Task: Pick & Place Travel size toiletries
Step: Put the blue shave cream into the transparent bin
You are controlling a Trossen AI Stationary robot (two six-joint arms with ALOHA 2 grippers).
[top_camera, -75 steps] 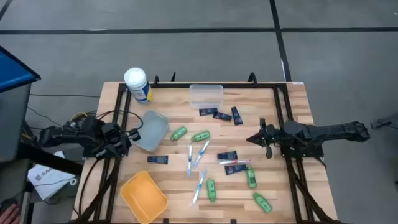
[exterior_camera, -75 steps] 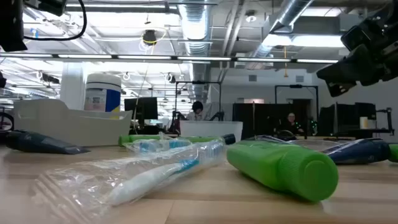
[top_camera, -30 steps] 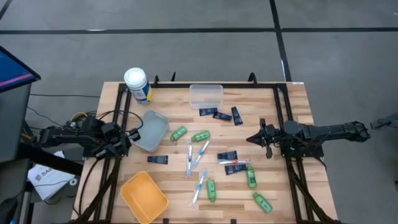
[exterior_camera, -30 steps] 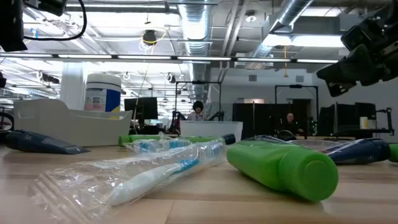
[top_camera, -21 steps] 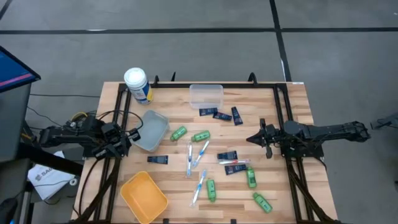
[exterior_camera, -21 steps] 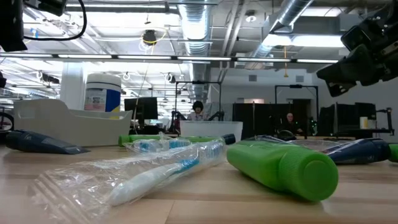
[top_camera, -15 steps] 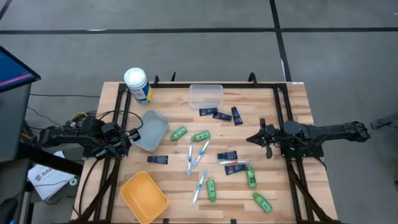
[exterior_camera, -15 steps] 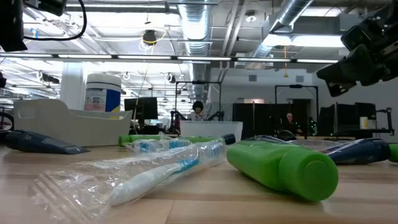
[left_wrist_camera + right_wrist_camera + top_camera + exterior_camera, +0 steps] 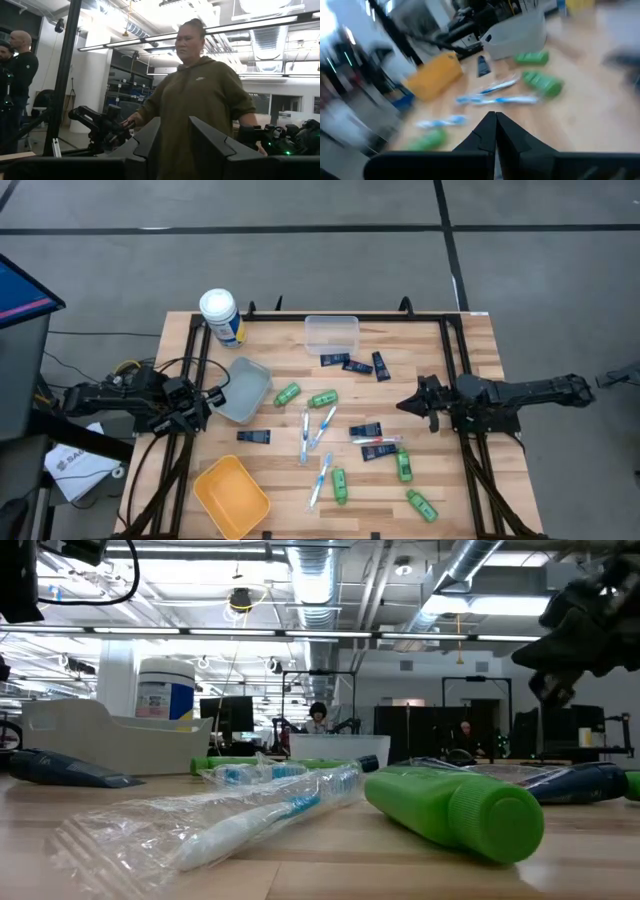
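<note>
From above, the travel size toiletries [image 9: 345,442] are all loose on the wooden table [image 9: 470,340], none binned yet: green bottles [image 9: 322,398], navy tubes [image 9: 365,430], wrapped toothbrushes [image 9: 322,426] and one red-and-white toothbrush [image 9: 378,441]. The right gripper [image 9: 403,404] is clenched with nothing in it, tip aimed at the pile, closest stuff lying just ahead of and below its jaws. The left gripper [image 9: 213,397] sits off at the far side beside the grey bin [image 9: 243,389], well apart from the items. The tall white canister [image 9: 220,315] has a blue-yellow label but I can't read it. At table height, the green bottle looks like hard smooth plastic, light and round, so I'd guess it rolls; I'd pinch it across the middle of the body. The toothbrush in crinkly clear wrap looks slippery and floppy, so grab the handle through the wrap. No readable writing there either. The left wrist view shows its fingers [image 9: 148,142] parted a little, holding nothing, with a person in an olive hoodie beyond them. The right wrist view shows its fingertips pressed together, with toothbrushes and bottles scattered just past the tip.
</note>
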